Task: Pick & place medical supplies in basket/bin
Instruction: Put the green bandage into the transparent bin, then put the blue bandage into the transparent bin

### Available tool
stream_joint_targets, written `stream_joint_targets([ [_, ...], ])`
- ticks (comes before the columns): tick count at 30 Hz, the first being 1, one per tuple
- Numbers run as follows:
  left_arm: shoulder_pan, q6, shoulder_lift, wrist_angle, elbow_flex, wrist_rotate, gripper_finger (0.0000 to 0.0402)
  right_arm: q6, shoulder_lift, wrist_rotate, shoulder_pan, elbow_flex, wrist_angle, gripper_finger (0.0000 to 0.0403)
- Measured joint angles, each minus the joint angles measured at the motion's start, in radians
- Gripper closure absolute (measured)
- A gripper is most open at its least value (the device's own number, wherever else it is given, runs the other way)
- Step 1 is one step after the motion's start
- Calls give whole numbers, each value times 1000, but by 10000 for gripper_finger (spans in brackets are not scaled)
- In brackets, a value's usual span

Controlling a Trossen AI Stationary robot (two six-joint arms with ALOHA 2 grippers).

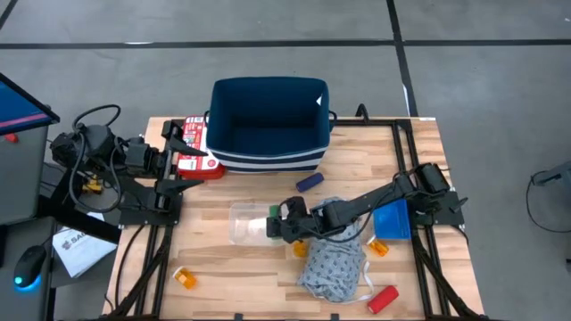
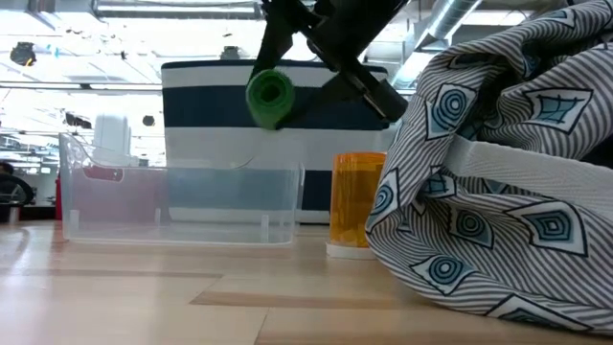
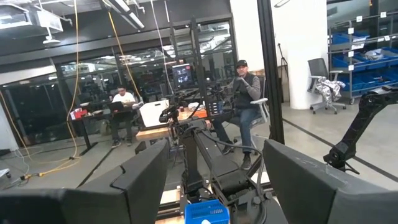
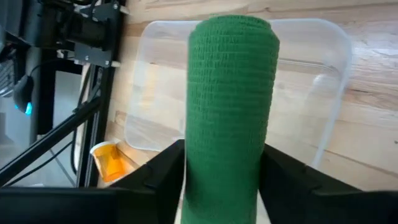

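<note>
Green roll (image 4: 231,106) is filling the right wrist view, sitting lengthwise between the right gripper's (image 4: 224,186) two dark fingers, which are pressing on its sides; whether that grip is firm or loosening I cannot tell. Beneath it the clear tray (image 4: 311,74) is lying on the desk (image 4: 373,130), so the roll is hanging over the tray and not over the navy basket (image 1: 268,120). In the low view the roll (image 2: 269,96) is showing end-on, lifted clear of the desk, with the striped basket (image 2: 239,144) behind it. My guess is that the arm is holding it there to release it into the tray.

Grey patterned cloth (image 1: 332,265) is lying bunched just beside the right gripper (image 1: 278,225), with an orange pill bottle (image 2: 354,203) standing upright next to it. A purple-blue cylinder (image 1: 310,182) is lying between tray and basket, a red one (image 1: 383,299) near the desk's front edge, and the small blue bin (image 1: 393,220) is sitting under the right arm.

Left gripper (image 1: 183,160) is waiting at the desk's left side by the red-and-white box (image 1: 192,134), its fingers (image 3: 124,186) standing wide and holding nothing.
</note>
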Motion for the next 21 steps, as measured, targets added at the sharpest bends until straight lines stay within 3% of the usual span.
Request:
stream_joint_targets([
  [7,0,0,0,0,0,0,149,6,0,1,-3,0,1,174],
  [14,0,0,0,0,0,0,149,5,-25,61,-6,-1,-5,176],
  [21,0,0,0,0,0,0,149,6,-99,126,-6,-1,-165,178],
])
